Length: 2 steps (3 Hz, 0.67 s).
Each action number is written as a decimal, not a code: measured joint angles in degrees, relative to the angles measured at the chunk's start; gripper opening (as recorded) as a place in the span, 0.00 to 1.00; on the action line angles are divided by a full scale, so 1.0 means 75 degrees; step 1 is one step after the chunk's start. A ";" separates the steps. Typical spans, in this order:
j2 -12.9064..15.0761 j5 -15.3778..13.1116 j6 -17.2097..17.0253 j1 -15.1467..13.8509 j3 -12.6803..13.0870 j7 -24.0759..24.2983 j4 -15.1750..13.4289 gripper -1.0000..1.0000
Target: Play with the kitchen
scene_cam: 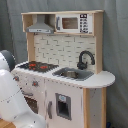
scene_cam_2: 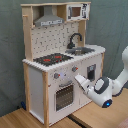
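The kitchen (scene_cam_2: 62, 60) stands upright on a wooden counter (scene_cam_2: 20, 119) before a grey curtain (scene_cam_2: 11, 50); in the second exterior view the hob (scene_cam_2: 52, 59) lies left of the sink (scene_cam_2: 82, 50), faucet (scene_cam_2: 75, 39) behind. No legible writing anywhere. The pincer (scene_cam_2: 79, 80) is at the front panel beside the oven door (scene_cam_2: 63, 96); whether it is apart or together, I cannot tell
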 joint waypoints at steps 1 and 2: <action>0.0145 -0.0334 -0.0325 0.0031 -0.0003 -0.0641 -0.0013 1.00; 0.0517 -0.0741 -0.0535 0.0030 -0.0015 -0.1118 -0.0266 1.00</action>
